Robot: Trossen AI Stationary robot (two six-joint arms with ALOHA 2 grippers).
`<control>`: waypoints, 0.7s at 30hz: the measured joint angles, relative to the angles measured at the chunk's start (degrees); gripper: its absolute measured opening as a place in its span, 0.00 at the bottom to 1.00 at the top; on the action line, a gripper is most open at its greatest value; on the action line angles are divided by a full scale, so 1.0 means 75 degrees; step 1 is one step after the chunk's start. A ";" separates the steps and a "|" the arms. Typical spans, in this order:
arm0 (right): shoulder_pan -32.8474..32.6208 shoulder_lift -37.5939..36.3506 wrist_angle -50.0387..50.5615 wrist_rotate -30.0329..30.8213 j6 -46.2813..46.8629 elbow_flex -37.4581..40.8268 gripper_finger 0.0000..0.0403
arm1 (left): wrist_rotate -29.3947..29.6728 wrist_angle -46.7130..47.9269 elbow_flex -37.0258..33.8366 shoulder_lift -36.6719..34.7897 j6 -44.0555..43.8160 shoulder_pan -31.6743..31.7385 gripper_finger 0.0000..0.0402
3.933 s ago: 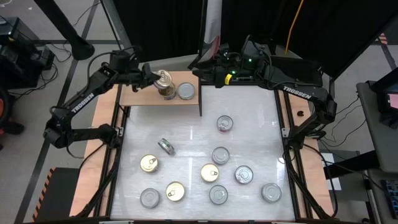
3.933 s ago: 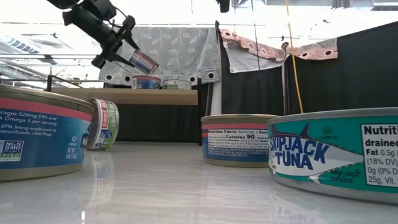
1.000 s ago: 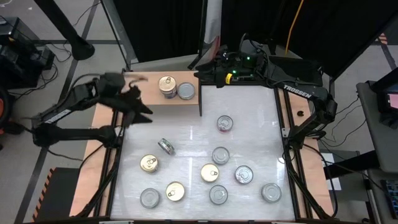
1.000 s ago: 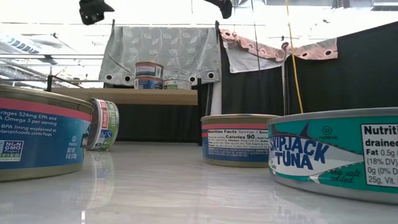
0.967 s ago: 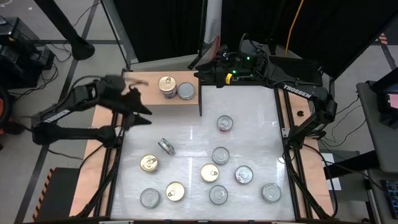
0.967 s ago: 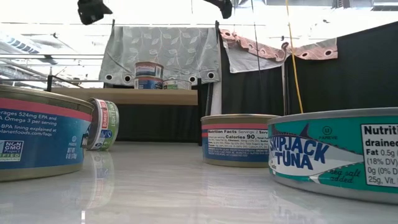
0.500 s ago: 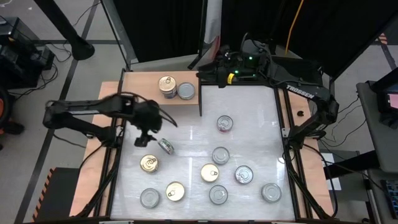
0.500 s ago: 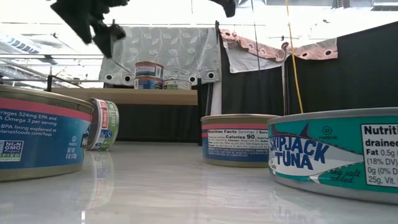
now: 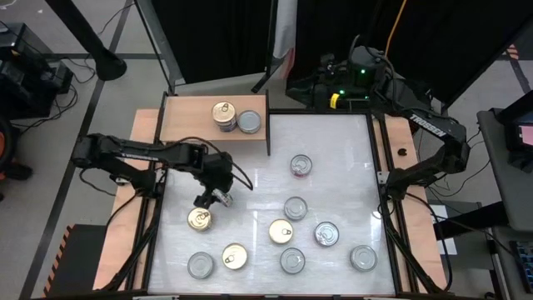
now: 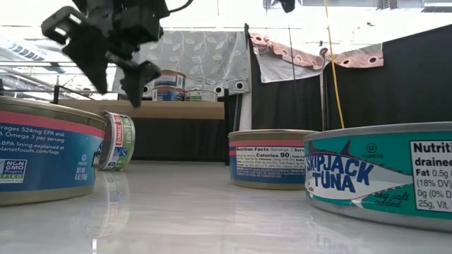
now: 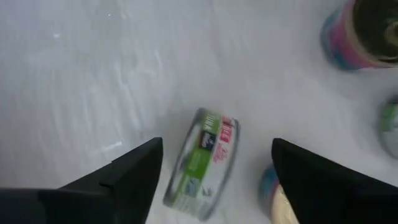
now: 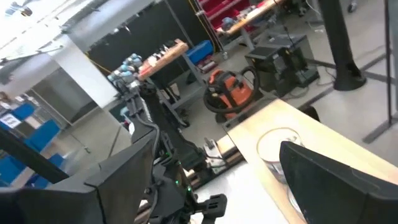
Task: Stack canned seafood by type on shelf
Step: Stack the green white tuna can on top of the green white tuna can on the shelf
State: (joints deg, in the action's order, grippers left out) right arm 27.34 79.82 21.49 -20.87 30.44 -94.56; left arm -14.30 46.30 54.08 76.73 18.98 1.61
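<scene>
The shelf (image 9: 191,125) at the far left carries a stack of two tins (image 9: 222,115) and a single silver-lidded tin (image 9: 249,122). Several more tins of canned seafood stand flat on the white table. One with a green and red label (image 11: 205,163) is tipped up and rests on its rim (image 9: 221,197). My left gripper (image 9: 211,197) hangs open just above this tipped tin, pointing steeply down. In the left wrist view its fingers (image 11: 134,168) stand on either side of the tin, apart from it. My right gripper (image 9: 301,83) waits open, high at the far edge.
A gold-lidded tin (image 9: 199,218) stands close on the near side of my left gripper. Other tins sit at the middle (image 9: 295,207) and along the near edge (image 9: 234,256). A dark panel (image 9: 269,125) closes the shelf's right end. The low view shows large tins (image 10: 381,176) close to the camera.
My left gripper has swung from beside the shelf's left end toward the near edge and the table's middle. It has sunk, rolled, and now hangs over the tipped tin. My right gripper has drawn back toward the table's right. One tin has moved onto another on the shelf.
</scene>
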 joint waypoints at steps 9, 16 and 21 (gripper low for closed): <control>-0.0061 -0.0124 0.0460 -0.0014 -0.0152 0.0000 0.85 | 0.0915 0.0082 -0.0111 0.0523 0.0710 -0.0248 0.80; -0.0223 -0.0121 0.0467 -0.0027 -0.0154 0.0000 0.85 | 0.0645 0.0228 -0.0061 0.1002 0.0577 -0.0248 0.50; -0.0263 -0.0178 0.0415 -0.0018 0.0149 0.0003 0.85 | 0.0548 0.0842 0.0679 0.0667 -0.0400 -0.0116 0.36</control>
State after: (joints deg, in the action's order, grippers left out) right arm 25.36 78.48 24.61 -21.00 31.56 -94.54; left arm -10.20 52.62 59.18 81.73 15.99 0.73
